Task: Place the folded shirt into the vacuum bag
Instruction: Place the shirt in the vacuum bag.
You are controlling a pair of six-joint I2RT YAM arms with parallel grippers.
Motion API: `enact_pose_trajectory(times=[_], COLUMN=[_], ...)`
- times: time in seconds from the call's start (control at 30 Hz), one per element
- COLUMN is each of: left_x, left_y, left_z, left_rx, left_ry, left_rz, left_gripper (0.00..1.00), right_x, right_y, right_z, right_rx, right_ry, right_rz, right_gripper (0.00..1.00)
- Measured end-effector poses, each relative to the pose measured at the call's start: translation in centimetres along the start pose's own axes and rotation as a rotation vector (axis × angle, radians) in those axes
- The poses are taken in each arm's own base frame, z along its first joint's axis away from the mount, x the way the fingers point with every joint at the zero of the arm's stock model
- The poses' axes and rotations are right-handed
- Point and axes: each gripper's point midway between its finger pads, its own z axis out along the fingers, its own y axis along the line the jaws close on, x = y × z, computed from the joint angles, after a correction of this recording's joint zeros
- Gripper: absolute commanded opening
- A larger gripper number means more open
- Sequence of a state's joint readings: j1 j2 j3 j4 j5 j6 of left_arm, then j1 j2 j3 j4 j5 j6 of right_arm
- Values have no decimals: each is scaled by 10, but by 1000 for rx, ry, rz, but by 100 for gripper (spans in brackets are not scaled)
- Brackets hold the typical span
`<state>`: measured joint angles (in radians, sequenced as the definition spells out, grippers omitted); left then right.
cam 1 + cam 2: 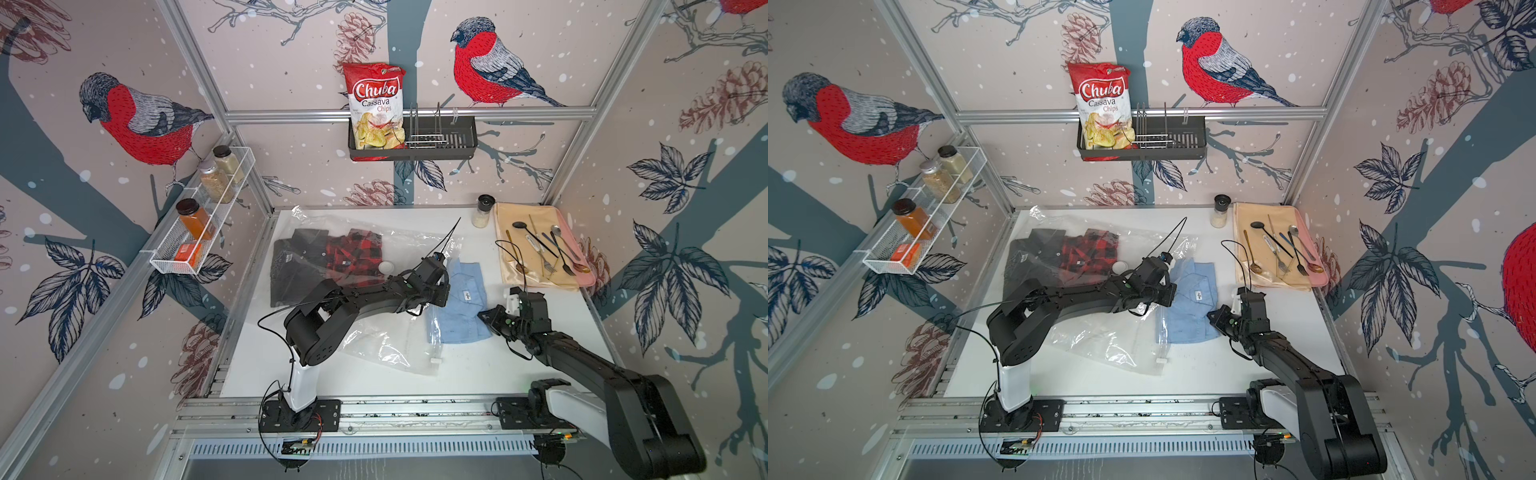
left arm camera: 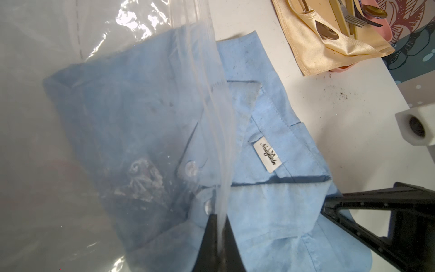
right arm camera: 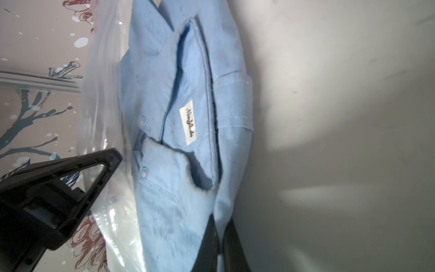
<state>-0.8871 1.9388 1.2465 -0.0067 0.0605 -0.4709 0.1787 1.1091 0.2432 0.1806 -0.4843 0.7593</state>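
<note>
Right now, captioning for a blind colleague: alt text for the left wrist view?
The left gripper pinches the vacuum bag by its zip edge over a folded blue shirt lying partly inside. The right gripper meets the shirt.

The folded shirt (image 1: 1188, 315) lies partly inside the vacuum bag (image 1: 1100, 345).

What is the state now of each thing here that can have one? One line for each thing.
vacuum bag: mouth open, zip edge lifted.
blue shirt: folded, partly inside the bag mouth, collar side outside.
left gripper: shut on the bag's zip edge.
right gripper: shut on the blue shirt's edge.
red plaid shirt: folded, inside the bag.
black shirt: folded, inside the bag.
spice jar: upright, lid on.
</note>
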Motion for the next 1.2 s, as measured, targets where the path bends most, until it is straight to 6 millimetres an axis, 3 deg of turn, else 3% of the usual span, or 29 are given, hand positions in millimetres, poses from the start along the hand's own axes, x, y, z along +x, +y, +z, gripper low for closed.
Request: enact_pose_trajectory(times=[0.2,0.47,0.73,0.93,1.2], left_x=[-8,-13,-16,-29,-40], left_y=[-5,-15,-20,-27,-33], left_z=[-10,-17,-23,-38,-54], left_rx=[11,52,75,91,107], left_ry=[-19,-24,-30,-69,-108], left_rz=[5,2,-1,-14,-16], left_gripper=[0,0,0,0,0], right_x=[7,32,20,15,14], right_y=[36,43,62,81,77], right_z=[12,35,60,77,86], right_rx=[-80,-105,-136,-188,-195], right_ry=[55,125,88,81,75], right_rz=[-57,-40,-24,-18,-24], right_gripper=[2,1,0,0,0])
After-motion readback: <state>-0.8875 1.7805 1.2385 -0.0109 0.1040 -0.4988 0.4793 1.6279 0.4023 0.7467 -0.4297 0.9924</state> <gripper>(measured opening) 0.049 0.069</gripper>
